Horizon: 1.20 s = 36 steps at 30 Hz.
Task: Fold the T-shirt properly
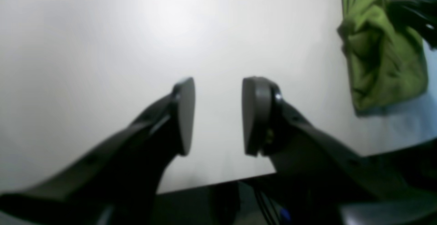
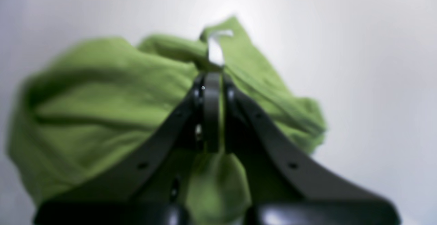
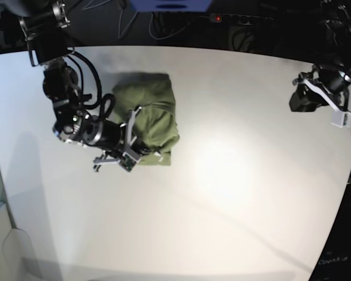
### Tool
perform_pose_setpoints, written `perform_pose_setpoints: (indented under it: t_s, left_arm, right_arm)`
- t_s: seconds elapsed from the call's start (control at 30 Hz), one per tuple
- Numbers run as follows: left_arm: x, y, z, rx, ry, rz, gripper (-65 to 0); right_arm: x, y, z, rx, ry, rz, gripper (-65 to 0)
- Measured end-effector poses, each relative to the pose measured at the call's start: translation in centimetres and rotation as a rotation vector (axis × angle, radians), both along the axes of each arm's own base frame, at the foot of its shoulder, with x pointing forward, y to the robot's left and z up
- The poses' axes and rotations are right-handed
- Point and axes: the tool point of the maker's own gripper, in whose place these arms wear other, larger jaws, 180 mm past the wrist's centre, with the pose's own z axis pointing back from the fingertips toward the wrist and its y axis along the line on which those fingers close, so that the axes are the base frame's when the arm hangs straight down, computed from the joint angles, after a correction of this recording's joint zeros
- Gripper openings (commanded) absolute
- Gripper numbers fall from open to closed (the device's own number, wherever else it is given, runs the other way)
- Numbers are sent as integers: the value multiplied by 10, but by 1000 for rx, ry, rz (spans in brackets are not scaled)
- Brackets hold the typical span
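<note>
On the left of the base view, the right gripper [image 3: 141, 149] is pressed together, empty, above the T-shirt [image 3: 149, 114] near its white tag [image 2: 215, 52]; the crumpled green cloth spreads beyond and to both sides of its jaws on the white table [image 3: 234, 193]. Far to the right, well apart from the shirt, the left gripper [image 1: 218, 115] hangs spread, nothing between its pads.

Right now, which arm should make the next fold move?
Right. The right gripper is already above the T-shirt; the left gripper hangs open and empty, far across the table.
</note>
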Motion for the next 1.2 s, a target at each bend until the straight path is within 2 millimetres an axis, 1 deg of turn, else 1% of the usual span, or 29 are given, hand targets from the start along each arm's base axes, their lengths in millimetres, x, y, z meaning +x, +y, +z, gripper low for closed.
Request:
perform_pose_setpoints:
  t_s: [0.07,0.1,0.13,0.2,0.23,0.27,0.33,0.4,0.47,0.53,0.57,0.67,0.73,0.77,0.83,0.9,0.97,1.0,1.07,1.2]
  left_arm:
    - [-5,11,1,18,4,25,-425]
    - [-9,13,-1,23,14,31,-425]
    - [-13,14,-2,24,23,34,-425]
    - [-19,13,-2,47,14,-16,-425]
    - [-24,16,-1,62,6,-33,-425]
    - [-29,20,0,80,4,-41,-425]
    - [-43,34,-2,119,26,-27,-425]
    - [-56,46,-6,141,61,2,-425]
    - [-69,55,-11,177,103,17,-425]
    - [-81,66,-19,246,163,22,-425]
    - [-87,69,-23,273,194,23,-425]
    - [-98,75,-35,340,259,28,-425]
    - [-111,75,-47,389,328,24,-425]
    - [-117,74,-54,420,368,13,-425]
    - [-124,72,-64,471,414,7,-425]
    - [-120,58,-72,494,390,-13,-425]
    - [-120,38,-86,519,388,-53,-425]
    - [-120,23,-95,520,384,-78,-425]
    - [-124,-2,-112,513,385,-117,-425]
    - [-143,-45,-151,444,395,-130,-425]
  right_arm:
    - [-3,-5,18,-39,-45,-3,-649]
    - [-5,-4,28,-51,-70,-1,-649]
    - [-7,-2,39,-59,-100,5,-649]
    - [-16,6,61,-29,-149,21,-649]
    - [-23,5,66,-29,-158,15,-649]
    - [-28,0,66,-36,-155,0,-649]
    - [-45,-16,58,-61,-125,-44,-649]
    - [-62,-33,45,-67,-72,-91,-649]
    - [-75,-56,32,-91,-24,-152,-649]
    - [-88,-80,26,-91,-14,-216,-649]
    - [-99,-89,24,-80,-4,-241,-649]
    - [-136,-115,13,-74,44,-313,-649]
    - [-160,-130,7,-69,74,-358,-649]
    - [-173,-135,6,-56,85,-383,-649]
    - [-198,-142,4,-24,107,-448,-649]
    - [-225,-149,4,4,127,-512,-649]
    - [-241,-160,3,15,135,-580,-649]
    - [-250,-164,-1,16,156,-604,-649]
    - [-265,-171,-15,30,198,-655,-649]
    - [-305,-182,-53,77,300,-764,-649]
